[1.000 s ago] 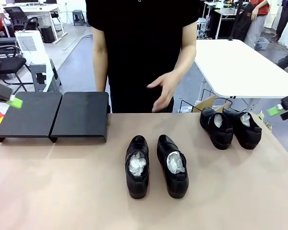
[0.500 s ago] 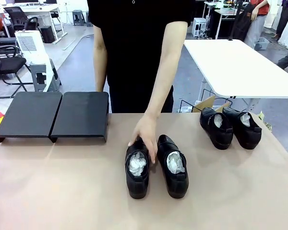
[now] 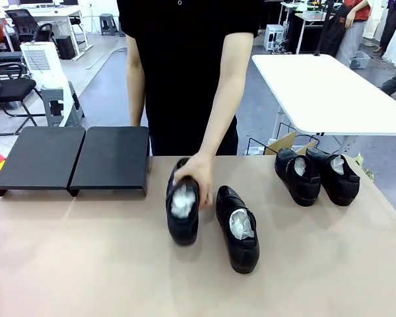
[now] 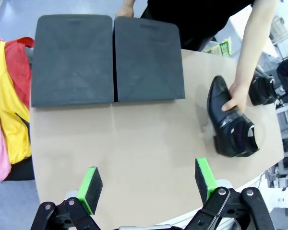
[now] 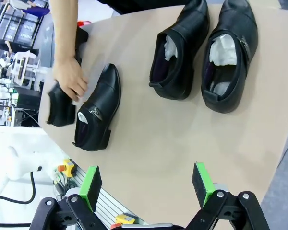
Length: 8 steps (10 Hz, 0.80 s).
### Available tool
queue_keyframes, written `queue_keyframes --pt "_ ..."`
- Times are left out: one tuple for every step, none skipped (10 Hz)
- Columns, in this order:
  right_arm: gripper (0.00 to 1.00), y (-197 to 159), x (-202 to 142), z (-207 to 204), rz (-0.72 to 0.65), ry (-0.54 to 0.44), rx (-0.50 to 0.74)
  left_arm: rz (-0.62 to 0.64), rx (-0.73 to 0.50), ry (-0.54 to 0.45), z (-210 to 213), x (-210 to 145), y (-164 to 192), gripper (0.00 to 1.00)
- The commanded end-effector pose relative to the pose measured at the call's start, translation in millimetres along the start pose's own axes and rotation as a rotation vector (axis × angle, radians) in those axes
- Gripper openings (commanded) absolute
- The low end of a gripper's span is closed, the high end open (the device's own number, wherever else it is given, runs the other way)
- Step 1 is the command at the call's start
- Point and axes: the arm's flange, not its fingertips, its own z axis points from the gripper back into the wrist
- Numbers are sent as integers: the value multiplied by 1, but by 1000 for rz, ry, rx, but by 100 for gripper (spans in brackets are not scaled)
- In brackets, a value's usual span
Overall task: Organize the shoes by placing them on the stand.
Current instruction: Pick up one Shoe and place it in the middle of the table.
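Note:
A person's hand [image 3: 199,177] grips one black shoe [image 3: 183,210] and holds it tilted just above the table; the same shoe [image 4: 229,122] appears in the left wrist view. Its partner [image 3: 237,229] lies flat beside it, white paper inside. Two more shoes [image 3: 297,176] [image 3: 334,176] sit side by side at the far right. The black stand [image 3: 76,158], two sloped panels, rests at the far left with nothing on it. My left gripper [image 4: 148,184] hangs open high over the table's near edge. Open too, my right gripper [image 5: 146,184] hovers to the right of the right-hand pair [image 5: 180,52].
Yellow and red cloth [image 4: 9,110] hangs past the table's left edge beside the stand. A white table [image 3: 330,92] and a cardboard box [image 3: 282,142] stand behind the far right corner. The person stands at the far edge, mid-table.
The person's hand came down on the left middle shoe, gripped it and lifted it off the table. Both grippers' pads have drawn back, the left's out of the front view, the right's to its edge.

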Motion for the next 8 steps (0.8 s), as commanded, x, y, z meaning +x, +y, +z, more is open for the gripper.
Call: queue_keyframes --pt "100 3 -1 1 7 -9 0 -9 -10 4 3 2 0 100" --pt "100 3 -1 1 7 -9 0 -9 -10 4 3 2 0 100" --pt "100 3 -1 1 7 -9 0 -9 -10 4 3 2 0 100" --pt "100 1 0 1 0 -1 -5 -9 -10 4 3 2 0 100" --pt "100 23 3 -2 52 10 -101 -9 -10 4 3 2 0 100" --pt "100 45 11 -4 101 9 -134 -9 -10 4 3 2 0 100" --pt "100 66 23 -11 156 24 -183 -9 -10 4 3 2 0 100" --pt "100 84 36 -21 199 38 -247 -9 -10 4 3 2 0 100"
